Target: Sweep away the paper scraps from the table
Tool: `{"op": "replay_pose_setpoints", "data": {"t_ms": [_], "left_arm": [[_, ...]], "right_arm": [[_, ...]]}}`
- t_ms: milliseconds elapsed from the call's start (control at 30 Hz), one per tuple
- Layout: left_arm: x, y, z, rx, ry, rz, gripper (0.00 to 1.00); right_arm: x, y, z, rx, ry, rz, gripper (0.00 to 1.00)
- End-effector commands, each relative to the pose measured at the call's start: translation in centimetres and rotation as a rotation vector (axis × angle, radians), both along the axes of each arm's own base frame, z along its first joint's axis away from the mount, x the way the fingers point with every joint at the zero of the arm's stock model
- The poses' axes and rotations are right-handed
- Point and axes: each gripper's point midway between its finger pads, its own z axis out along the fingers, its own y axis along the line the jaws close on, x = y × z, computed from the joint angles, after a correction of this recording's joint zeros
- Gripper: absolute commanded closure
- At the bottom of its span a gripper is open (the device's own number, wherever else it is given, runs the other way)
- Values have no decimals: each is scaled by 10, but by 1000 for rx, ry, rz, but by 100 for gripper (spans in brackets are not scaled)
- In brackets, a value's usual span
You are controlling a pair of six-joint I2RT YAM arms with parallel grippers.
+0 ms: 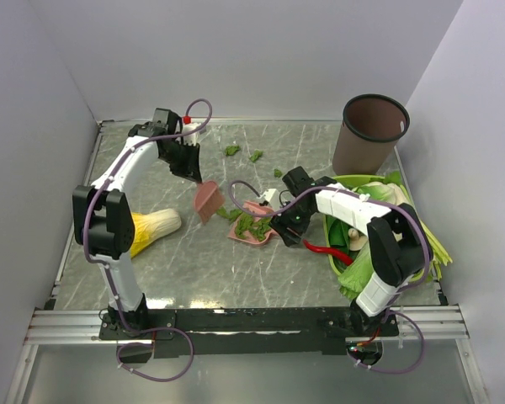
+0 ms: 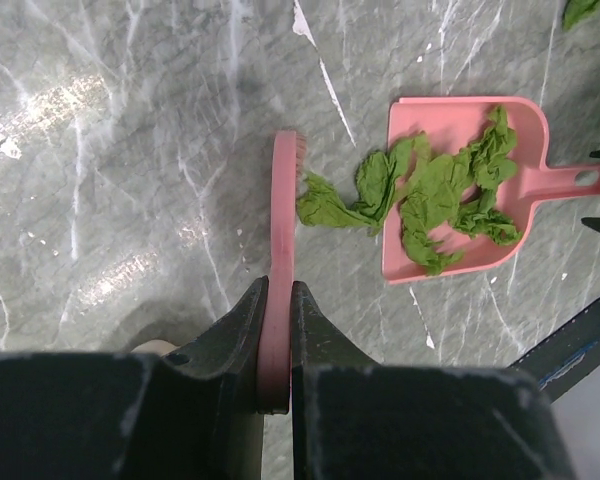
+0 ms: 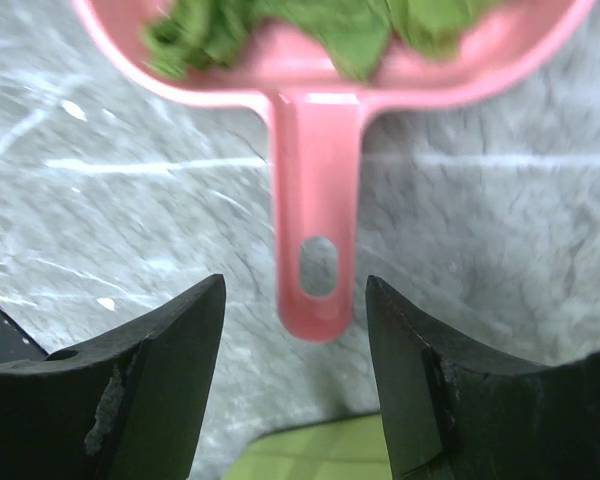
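Left hand (image 2: 277, 292) tight on flat pink brush (image 2: 283, 225); right hand (image 3: 295, 292) wide astride glossy dustpan handle (image 3: 317, 190).

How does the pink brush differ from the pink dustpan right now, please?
The brush is clamped in the left gripper; the dustpan lies flat on the table, the right gripper open astride its handle without touching it. The dustpan carries a heap of green paper scraps; the brush carries none. The brush shows as a narrow strip, edge-on; the dustpan is a broad tray with a holed handle. Both are the same pink.
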Motion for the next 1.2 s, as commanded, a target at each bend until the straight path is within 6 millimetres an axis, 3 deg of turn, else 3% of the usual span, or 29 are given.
{"op": "replay_pose_setpoints", "data": {"t_ms": [0,167,367,633,733,867,1167], "left_arm": [[10,-9,9,-36,-27,-10,99],[11,-11,1,-44,-7,-11,99],[9,-15,10,-75,-12,-21,99],[-1,-28,13,-143,13,-49,99],[-4,-35,15,-175,35,-41,99],[-8,-47,19,-206,41,-65,99],[-11,-55,23,-213,37,-81,99]], "right_arm": [[17,25,18,132,-95,71,39],[27,23,10,71,-69,48,45],[25,18,11,59,-77,59,51],[24,20,4,49,-46,51,52],[27,25,5,56,-40,47,59],[30,30,9,53,-35,34,76],[29,37,13,49,-33,44,95]]}}
